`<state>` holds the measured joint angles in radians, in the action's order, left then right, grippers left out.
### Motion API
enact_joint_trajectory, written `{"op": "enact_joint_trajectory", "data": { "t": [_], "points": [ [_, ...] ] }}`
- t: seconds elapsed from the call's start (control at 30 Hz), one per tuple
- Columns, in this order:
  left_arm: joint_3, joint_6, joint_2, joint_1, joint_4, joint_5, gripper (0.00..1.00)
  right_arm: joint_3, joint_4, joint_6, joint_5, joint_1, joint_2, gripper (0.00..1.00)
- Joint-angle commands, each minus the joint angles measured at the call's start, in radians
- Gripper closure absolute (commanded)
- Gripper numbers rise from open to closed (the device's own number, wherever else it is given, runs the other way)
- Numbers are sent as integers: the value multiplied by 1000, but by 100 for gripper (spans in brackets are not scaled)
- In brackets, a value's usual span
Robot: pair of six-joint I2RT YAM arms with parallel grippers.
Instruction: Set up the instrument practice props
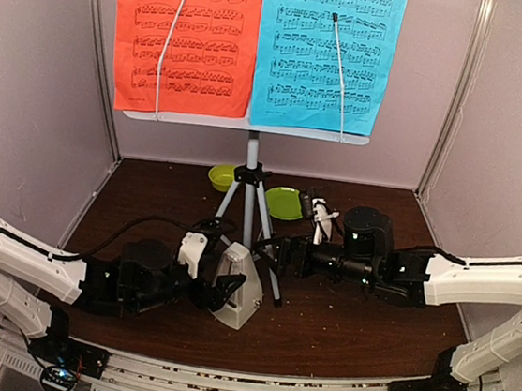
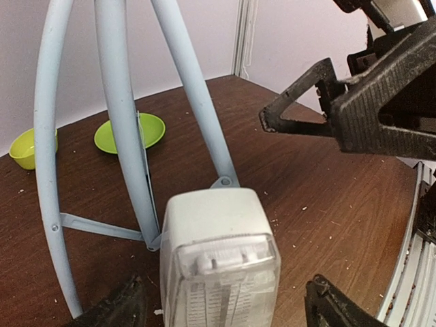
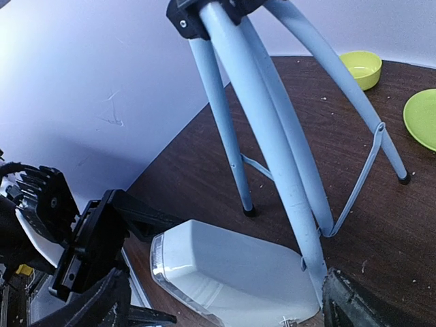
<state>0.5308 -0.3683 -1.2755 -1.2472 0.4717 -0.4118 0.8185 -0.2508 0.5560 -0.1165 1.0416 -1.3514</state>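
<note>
Brown wooden counter (image 1: 359, 329) carries one pale blue folding tripod (image 1: 246, 203) on three legs, topped by one pale grey perforated stand desk (image 1: 250, 126) bearing two pages: one red music sheet (image 1: 185, 36), one blue music sheet (image 1: 334, 53). One whitish pyramid metronome (image 1: 239, 292) stands just beside a tripod leg, between the spread fingers of the left claw (image 2: 225, 310) — not gripped. The right claw (image 1: 273, 254) gapes wide — empty — near another leg.

lime-green bowl (image 1: 221, 177) near lime-green plate (image 1: 284, 203) (both on the brown table (image 1: 368, 330)).
</note>
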Motion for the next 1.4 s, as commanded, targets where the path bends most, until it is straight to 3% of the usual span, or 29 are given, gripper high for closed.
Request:
{"op": "enact_joint_trajectory", "data": {
  "t": [0.0, 0.47, 0.67, 0.9, 1.37],
  "points": [
    [25, 13, -26, -4, 62, 9, 18, 35, -15, 9, -47, 12, -10, 2],
    [105, 2, 42, -8, -112, -20, 18, 34, 11, 1, -66, 11, -8, 1],
    [-56, 74, 157, -14, 81, -91, 18, 72, 36, -7, -83, 7, -23, 1],
    [-88, 114, 173, -18, 80, -103, 18, 86, 24, 16, -108, -4, -62, 3],
    [51, 112, -59, -60, 108, -104, 24, 88, -98, 120, -123, -23, -162, 37]
  ]
}}
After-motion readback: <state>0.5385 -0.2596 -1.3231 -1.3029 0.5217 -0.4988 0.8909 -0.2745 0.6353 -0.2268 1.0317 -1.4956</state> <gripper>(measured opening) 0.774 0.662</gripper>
